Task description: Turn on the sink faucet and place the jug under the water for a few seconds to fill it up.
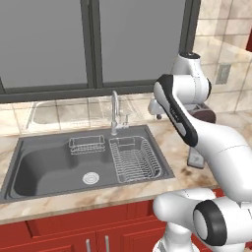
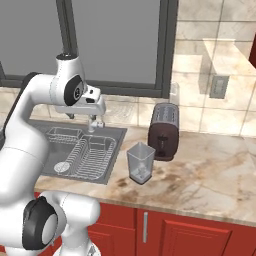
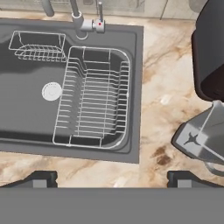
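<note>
Jug-filling gear is all in sight: the white arm's two-finger gripper (image 3: pixel 112 178) is hanging high above the marbled beige counter (image 3: pixel 168 83), its two dark tips (image 3: pixel 40 178) standing wide apart and holding nothing. In the right base view the hand (image 2: pixel 90 102) is sitting over the right part of the basin, close to the tap.

Directly below it, in the hand view, the counter's front strip and the near rim of the wide dark grey rectangular sink (image 3: pixel 26 109) are showing. A wire dish rack (image 3: pixel 94 98) is lying in the right half of the basin, a smaller wire basket (image 3: pixel 37 46) is resting at the back left, and the round silver drain (image 3: pixel 51 91) is sitting between them on the bare floor.

At the back rim the tall slim chrome gooseneck faucet (image 1: pixel 115 110) is standing upright, with its small side lever (image 3: pixel 100 17) just beside its base; no stream is running from it.

Out to the right, the translucent grey-clear squarish jug (image 2: pixel 140 162) is standing upright on the counter, apart from the sink's right edge. Just behind it, the dark brown two-slot toaster (image 2: pixel 164 131) is standing near the tiled wall (image 2: pixel 225 60). A dark-framed window (image 1: pixel 93 44) is spanning the wall behind the sink, and red cabinet doors (image 2: pixel 175 232) are running beneath the counter.
</note>
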Tool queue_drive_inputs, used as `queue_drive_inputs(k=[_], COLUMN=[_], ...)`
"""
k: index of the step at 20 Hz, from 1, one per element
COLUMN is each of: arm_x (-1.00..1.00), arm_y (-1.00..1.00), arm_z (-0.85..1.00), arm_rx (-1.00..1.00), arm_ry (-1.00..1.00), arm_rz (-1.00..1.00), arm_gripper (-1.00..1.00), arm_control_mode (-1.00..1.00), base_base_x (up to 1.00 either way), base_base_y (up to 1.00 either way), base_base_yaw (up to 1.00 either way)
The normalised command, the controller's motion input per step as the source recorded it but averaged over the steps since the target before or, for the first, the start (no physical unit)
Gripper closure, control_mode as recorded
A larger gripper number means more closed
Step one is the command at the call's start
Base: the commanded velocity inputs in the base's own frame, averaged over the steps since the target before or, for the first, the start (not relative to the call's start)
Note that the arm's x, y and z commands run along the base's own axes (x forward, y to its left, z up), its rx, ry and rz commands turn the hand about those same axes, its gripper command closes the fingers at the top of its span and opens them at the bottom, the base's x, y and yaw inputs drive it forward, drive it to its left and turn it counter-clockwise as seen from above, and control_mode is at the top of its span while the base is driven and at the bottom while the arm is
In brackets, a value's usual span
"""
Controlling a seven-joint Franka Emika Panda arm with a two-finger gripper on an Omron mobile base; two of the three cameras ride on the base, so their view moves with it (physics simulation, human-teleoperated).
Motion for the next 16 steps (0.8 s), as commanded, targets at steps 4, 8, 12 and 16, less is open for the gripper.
queue_drive_inputs(k=[4,8,12,16], arm_x=[0.0,0.0,0.0,0.0], arm_y=[0.0,0.0,0.0,0.0], arm_z=[0.0,0.0,0.0,0.0], arm_rx=[0.0,0.0,0.0,0.0], arm_ry=[0.0,0.0,0.0,0.0], arm_rz=[0.0,0.0,0.0,0.0], arm_gripper=[-1.0,-1.0,-1.0,-1.0], arm_control_mode=[1.0,1.0,1.0,1.0], base_base_x=[0.0,0.0,0.0,0.0], base_base_y=[0.16,0.02,0.0,-0.01], base_base_yaw=[0.0,0.0,0.0,0.0])
